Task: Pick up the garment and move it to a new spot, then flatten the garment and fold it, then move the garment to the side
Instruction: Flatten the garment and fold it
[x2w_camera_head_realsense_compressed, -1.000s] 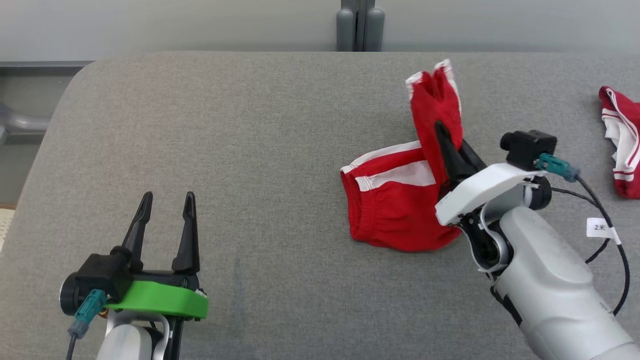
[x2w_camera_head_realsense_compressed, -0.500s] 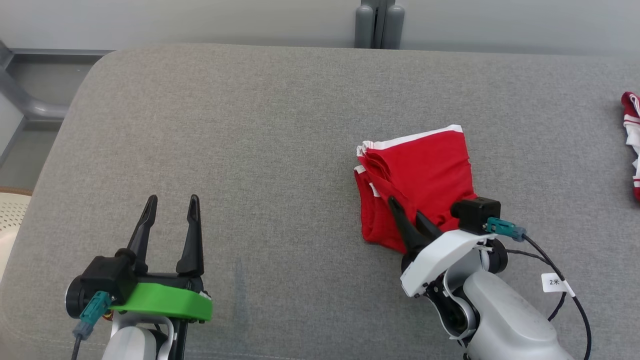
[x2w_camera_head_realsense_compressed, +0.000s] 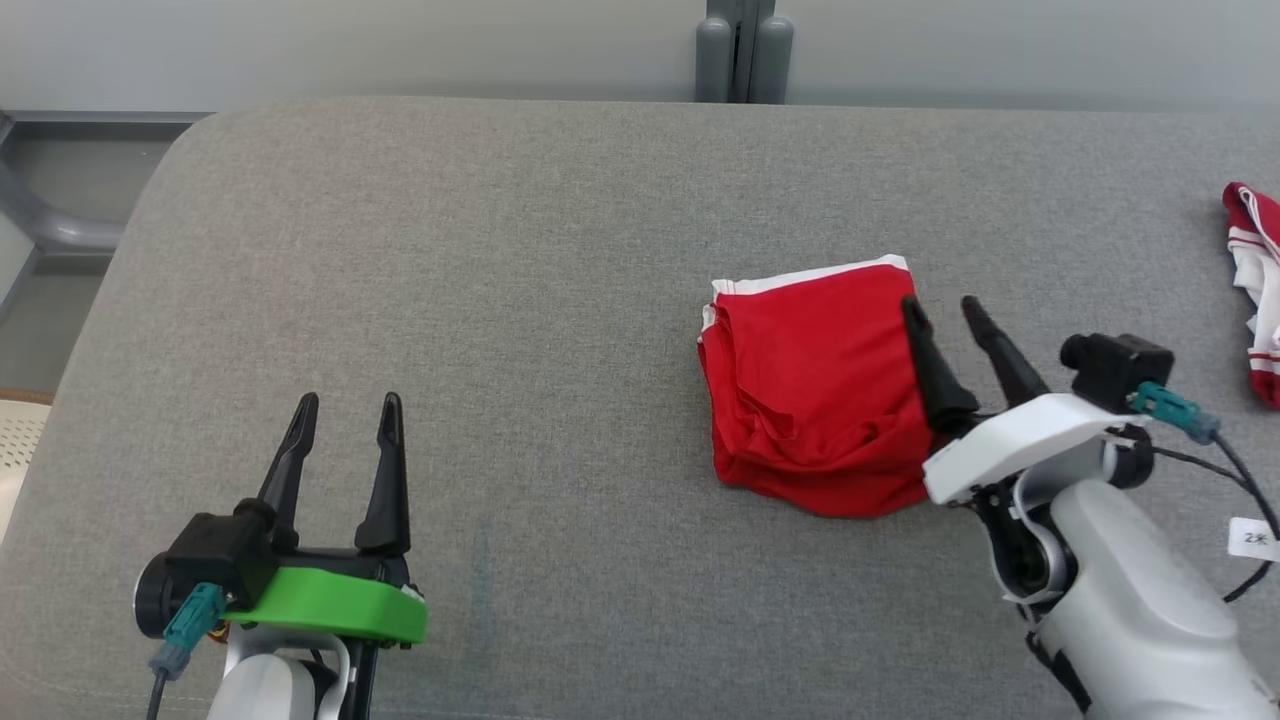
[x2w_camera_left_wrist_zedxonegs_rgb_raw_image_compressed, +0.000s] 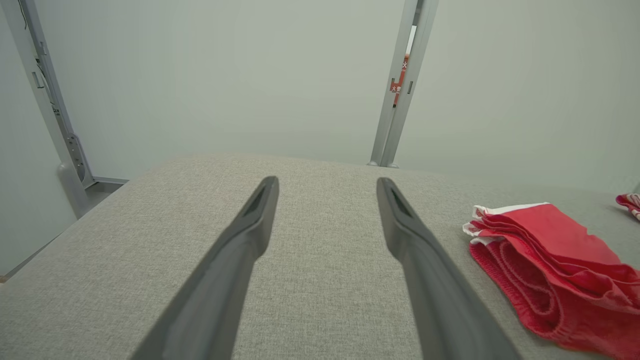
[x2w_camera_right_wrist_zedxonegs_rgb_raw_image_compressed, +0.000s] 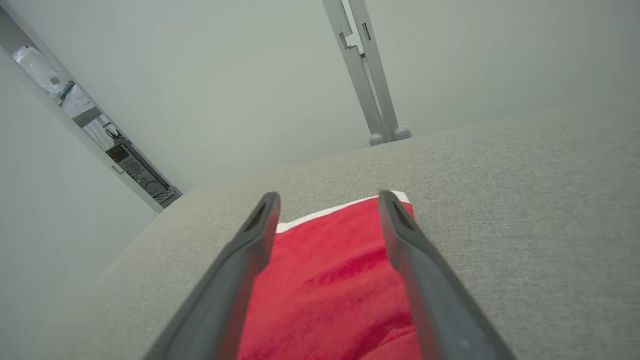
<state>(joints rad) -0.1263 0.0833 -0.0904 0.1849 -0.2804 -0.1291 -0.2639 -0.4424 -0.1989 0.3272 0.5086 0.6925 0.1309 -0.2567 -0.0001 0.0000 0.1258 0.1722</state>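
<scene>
The garment (x2w_camera_head_realsense_compressed: 815, 385) is a pair of red shorts with white trim, lying folded into a rough square right of centre on the grey table (x2w_camera_head_realsense_compressed: 520, 270). The left wrist view shows it at the right, garment (x2w_camera_left_wrist_zedxonegs_rgb_raw_image_compressed: 550, 270), its layered edges facing me. My right gripper (x2w_camera_head_realsense_compressed: 942, 308) stands open above the garment's right edge, nothing between its fingers; in the right wrist view the garment (x2w_camera_right_wrist_zedxonegs_rgb_raw_image_compressed: 330, 280) lies under the open right gripper (x2w_camera_right_wrist_zedxonegs_rgb_raw_image_compressed: 327, 200). My left gripper (x2w_camera_head_realsense_compressed: 347, 403) is open and empty at the lower left, well away from the cloth; its own view shows the left gripper (x2w_camera_left_wrist_zedxonegs_rgb_raw_image_compressed: 325, 182).
Another red and white piece of clothing (x2w_camera_head_realsense_compressed: 1255, 290) lies at the table's far right edge. A grey post (x2w_camera_head_realsense_compressed: 742, 50) stands behind the table's far side. The table's rounded left edge drops to the floor (x2w_camera_head_realsense_compressed: 40, 310).
My right gripper folded the raised half of the garment over onto the rest, opened and let go, then drew back to the right edge. The head camera shifted a little. The left arm stayed put.
</scene>
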